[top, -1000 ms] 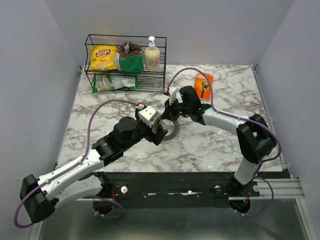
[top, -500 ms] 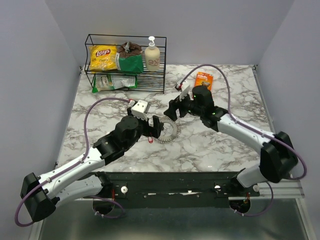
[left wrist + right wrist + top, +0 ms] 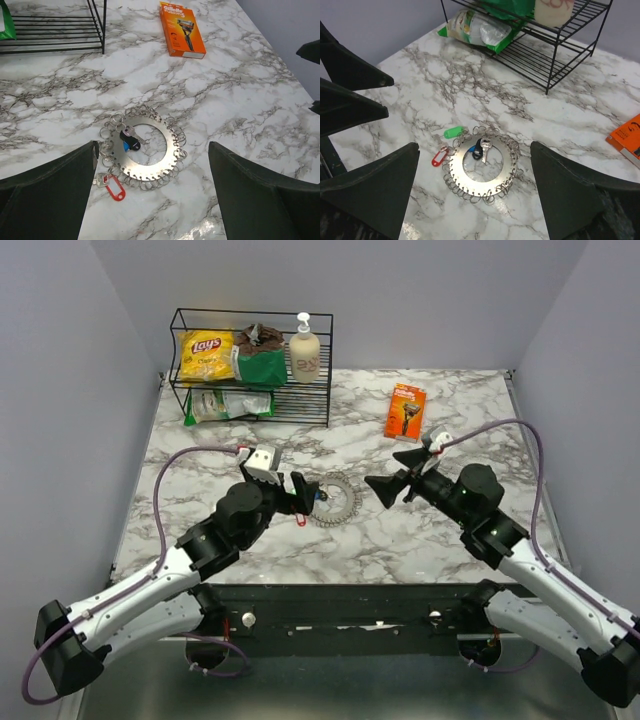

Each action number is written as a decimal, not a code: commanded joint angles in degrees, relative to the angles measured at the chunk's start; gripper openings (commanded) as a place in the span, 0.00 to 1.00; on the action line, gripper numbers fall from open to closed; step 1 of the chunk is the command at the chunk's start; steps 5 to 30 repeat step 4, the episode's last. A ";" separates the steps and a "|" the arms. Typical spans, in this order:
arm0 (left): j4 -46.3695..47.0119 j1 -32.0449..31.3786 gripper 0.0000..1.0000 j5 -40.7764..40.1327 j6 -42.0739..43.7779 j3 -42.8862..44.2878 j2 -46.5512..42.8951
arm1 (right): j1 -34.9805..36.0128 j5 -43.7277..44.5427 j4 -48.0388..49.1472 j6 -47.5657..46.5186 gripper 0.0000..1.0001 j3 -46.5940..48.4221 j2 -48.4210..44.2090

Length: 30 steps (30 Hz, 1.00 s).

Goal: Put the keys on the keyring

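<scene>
- My left gripper stands wide and holds nothing, just beside the keyring. My right gripper is also wide and empty, on the ring's other side.
- The keyring lies flat on the marble table; it is round, so it has no long axis.
- The keys, one silver and one blue-headed, lie in its hole, with the silver blade aimed toward the middle.
- The right wrist view shows a green tag beside the red tag. My left wrist view shows only the red one, plus the whole orange razor box.
</scene>
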 commanded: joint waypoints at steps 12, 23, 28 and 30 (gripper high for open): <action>5.94 -0.19 0.99 -1.35 0.14 -2.63 -3.10 | 0.16 3.76 2.43 1.95 1.00 -3.13 -5.64; 5.94 -0.19 0.99 -1.35 0.14 -2.63 -3.10 | 0.16 3.76 2.43 1.95 1.00 -3.13 -5.64; 5.94 -0.19 0.99 -1.35 0.14 -2.63 -3.10 | 0.16 3.76 2.43 1.95 1.00 -3.13 -5.64; 5.94 -0.19 0.99 -1.35 0.14 -2.63 -3.10 | 0.16 3.76 2.43 1.95 1.00 -3.13 -5.64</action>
